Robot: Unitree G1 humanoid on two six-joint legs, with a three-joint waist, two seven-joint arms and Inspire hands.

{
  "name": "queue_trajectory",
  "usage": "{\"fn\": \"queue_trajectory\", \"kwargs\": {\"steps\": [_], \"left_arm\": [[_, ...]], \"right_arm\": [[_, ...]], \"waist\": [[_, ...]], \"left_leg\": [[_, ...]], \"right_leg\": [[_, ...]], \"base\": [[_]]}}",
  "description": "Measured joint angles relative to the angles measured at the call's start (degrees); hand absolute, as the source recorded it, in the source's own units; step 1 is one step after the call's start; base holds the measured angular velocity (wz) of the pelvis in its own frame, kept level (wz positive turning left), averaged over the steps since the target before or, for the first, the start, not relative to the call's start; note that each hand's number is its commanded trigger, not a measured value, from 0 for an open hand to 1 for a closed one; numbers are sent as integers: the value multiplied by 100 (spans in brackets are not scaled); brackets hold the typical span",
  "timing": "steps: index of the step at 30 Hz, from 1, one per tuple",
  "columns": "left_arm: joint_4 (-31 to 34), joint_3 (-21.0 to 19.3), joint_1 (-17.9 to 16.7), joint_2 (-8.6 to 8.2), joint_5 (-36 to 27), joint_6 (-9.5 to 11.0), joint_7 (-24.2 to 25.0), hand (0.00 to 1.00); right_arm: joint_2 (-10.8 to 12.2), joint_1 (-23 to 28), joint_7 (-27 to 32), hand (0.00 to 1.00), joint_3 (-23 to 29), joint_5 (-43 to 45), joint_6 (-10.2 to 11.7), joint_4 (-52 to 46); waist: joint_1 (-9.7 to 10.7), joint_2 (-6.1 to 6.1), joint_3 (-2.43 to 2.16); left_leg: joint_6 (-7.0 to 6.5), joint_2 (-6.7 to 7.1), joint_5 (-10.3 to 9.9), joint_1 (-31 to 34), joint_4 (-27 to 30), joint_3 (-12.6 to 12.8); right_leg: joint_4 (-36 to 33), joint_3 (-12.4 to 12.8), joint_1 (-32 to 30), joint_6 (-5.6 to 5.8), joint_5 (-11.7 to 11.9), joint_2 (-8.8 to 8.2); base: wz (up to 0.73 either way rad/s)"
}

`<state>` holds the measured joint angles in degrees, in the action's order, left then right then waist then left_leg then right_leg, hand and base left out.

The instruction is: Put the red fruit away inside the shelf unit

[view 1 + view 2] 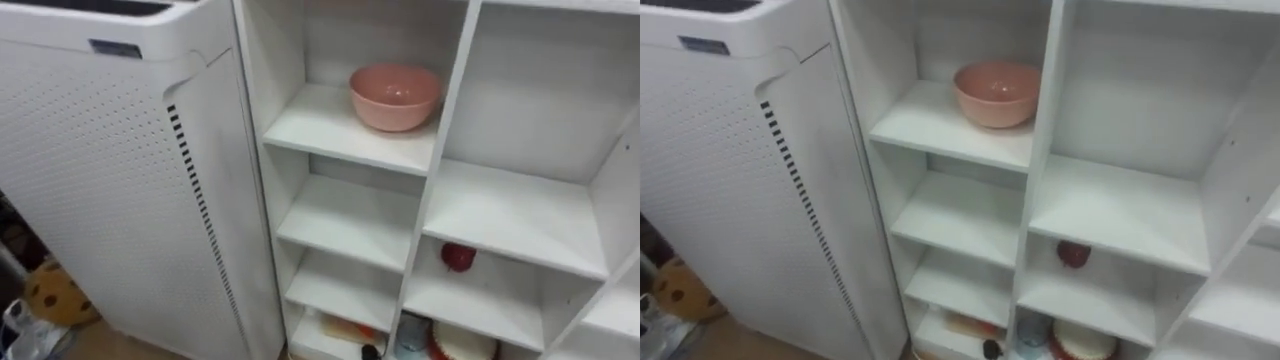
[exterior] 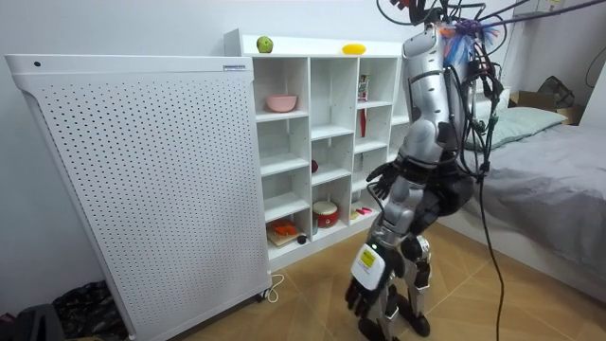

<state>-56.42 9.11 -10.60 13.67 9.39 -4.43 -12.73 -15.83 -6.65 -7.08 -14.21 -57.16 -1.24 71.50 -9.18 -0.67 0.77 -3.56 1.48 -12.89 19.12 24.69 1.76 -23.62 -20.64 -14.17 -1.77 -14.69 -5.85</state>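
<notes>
Nearest first: in the room view my left hand (image 2: 364,292) hangs low by my leg, fingers loose and nothing in them as far as I can tell. My right hand (image 2: 381,179) is up at waist level toward the shelf, fingers spread, also empty. So no fruit in hand. I'm leaning forward just in front of the white boxy wooden cubby shelf (image 1: 441,150), with the tall white perforated metal cabinet (image 1: 80,180) just beside it on my left. The small dark-red round fruit (image 1: 458,256) sits in a mid-height cubby of the second column, ahead of the right hand and roughly level with it, but well apart. The round green apple (image 2: 264,44) and the oblong yellow fruit (image 2: 353,48) lie on the shelf's top board, above both hands and furthest off. Risks, my read: the head cameras look down at the lower cubbies, so a reach for the top board would go blind, and a nudge could roll either fruit off the edge. The cubbies are narrow, so spread fingers could catch a divider going in. A high reach could knock the round pink plastic bowl (image 1: 394,95) in an upper cubby of the first column. Leaning in more from this close could cost me balance.
</notes>
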Motion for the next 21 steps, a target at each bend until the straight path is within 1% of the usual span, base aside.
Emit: {"fn": "queue_trajectory", "kwargs": {"steps": [1, 2, 3, 4, 5, 6, 7, 9, 10, 11, 12, 13, 14, 15, 16, 17, 20, 21], "left_arm": [[-6, -99, -93, -31, 118, 1, -57, 0], [-21, -210, -174, -52, 285, 29, -81, 0], [-50, -248, -191, -61, 367, 42, -110, 0], [-97, -277, -217, -93, 451, 64, -205, 0], [-107, -366, -239, -156, 529, 88, -264, 0], [-115, -394, -242, -183, 563, 100, -287, 0], [-154, -430, -246, -211, 602, 147, -302, 0], [-147, -501, -247, -241, 621, 158, -335, 0], [-140, -588, -242, -298, 642, 157, -340, 0], [-143, -701, -243, -381, 635, 149, -339, 0], [-143, -728, -248, -411, 626, 150, -338, 0], [-143, -738, -248, -438, 596, 153, -336, 0], [-143, -822, -229, -475, 588, 187, -337, 0], [-137, -904, -216, -510, 589, 205, -340, 0], [-132, -1047, -188, -587, 589, 221, -349, 0], [-132, -1148, -154, -653, 589, 225, -348, 0], [-133, -1162, -109, -692, 590, 226, -339, 0], [-140, -1164, -62, -697, 591, 226, -334, 0]], "right_arm": [[46, 244, -5, 0, 5, 19, -1, -20], [83, 451, -13, 0, 53, 108, -2, -24], [102, 536, -12, 0, 93, 139, -2, -22], [128, 699, -25, 0, 180, 142, 8, -19], [155, 861, -44, 0, 213, 86, 56, -15], [172, 926, -55, 0, 219, 72, 69, -17], [238, 1042, -63, 0, 271, 96, 75, -28], [390, 1148, -77, 0, 435, 306, 72, -47], [476, 1198, -106, 0, 564, 465, 68, -36], [513, 1232, -122, 0, 630, 712, 59, -20], [523, 1239, -120, 0, 658, 835, 54, -10], [528, 1274, -115, 0, 660, 1012, 55, 8], [534, 1349, -110, 0, 661, 1078, 63, 77], [537, 1349, -109, 0, 662, 1095, 67, 138], [540, 1348, -103, 0, 667, 1216, 65, 235], [545, 1357, -96, 0, 681, 1386, 55, 303], [589, 1366, -100, 0, 817, 1745, 21, 416], [611, 1372, -103, 0, 888, 1892, -7, 458]], "waist": [[124, -42, -34], [222, -83, -51], [279, -104, -65], [345, -124, -74], [418, -133, -73], [430, -142, -62], [444, -173, -55], [587, -203, -46], [632, -223, -50], [686, -212, -49], [726, -213, -45], [762, -180, -39], [775, -177, -38], [773, -176, -36], [775, -175, -35], [780, -169, -40], [815, -173, -39], [858, -177, -36]], "left_leg": [[-4, 25, 34, -257, -190, 17], [-3, 26, 54, -502, -343, 81], [-2, 25, 54, -640, -423, 111], [0, 17, 52, -900, -583, 147], [1, 17, 52, -1156, -741, 167], [1, 17, 52, -1275, -803, 207], [13, 12, 45, -1501, -949, 282], [32, 12, 31, -1690, -1087, 300], [36, 1, 29, -1797, -1161, 377], [41, -8, 26, -1923, -1250, 444], [42, -6, 26, -1998, -1300, 461], [41, 3, 26, -2126, -1362, 486], [42, 5, 26, -2247, -1422, 531], [42, 6, 26, -2301, -1445, 547], [42, 10, 26, -2386, -1483, 577], [41, 12, 26, -2435, -1525, 591], [40, 8, 25, -2513, -1546, 610], [39, 7, 25, -2586, -1572, 618]], "right_leg": [[151, 0, 243, 37, 23, 3], [268, 12, 463, 69, 43, 12], [341, 25, 576, 80, 49, 24], [532, 49, 837, 112, 90, 74], [721, 78, 1104, 141, 130, 119], [791, 113, 1207, 150, 136, 133], [871, 211, 1366, 156, 140, 164], [998, 289, 1531, 169, 147, 199], [1047, 376, 1590, 177, 152, 228], [1128, 482, 1682, 193, 172, 279], [1167, 509, 1751, 200, 179, 286], [1230, 578, 1848, 207, 184, 298], [1302, 684, 1939, 223, 194, 309], [1317, 728, 1971, 227, 198, 317], [1325, 833, 2011, 230, 199, 320], [1335, 881, 2024, 237, 204, 327], [1396, 924, 2119, 248, 237, 343], [1394, 943, 2139, 248, 239, 347]], "base": [[0], [-5], [-12], [-14], [-16], [-27], [-30], [-21], [-25], [-29], [-23], [-17], [-18], [-23], [-20], [-18], [-7], [-11]]}}
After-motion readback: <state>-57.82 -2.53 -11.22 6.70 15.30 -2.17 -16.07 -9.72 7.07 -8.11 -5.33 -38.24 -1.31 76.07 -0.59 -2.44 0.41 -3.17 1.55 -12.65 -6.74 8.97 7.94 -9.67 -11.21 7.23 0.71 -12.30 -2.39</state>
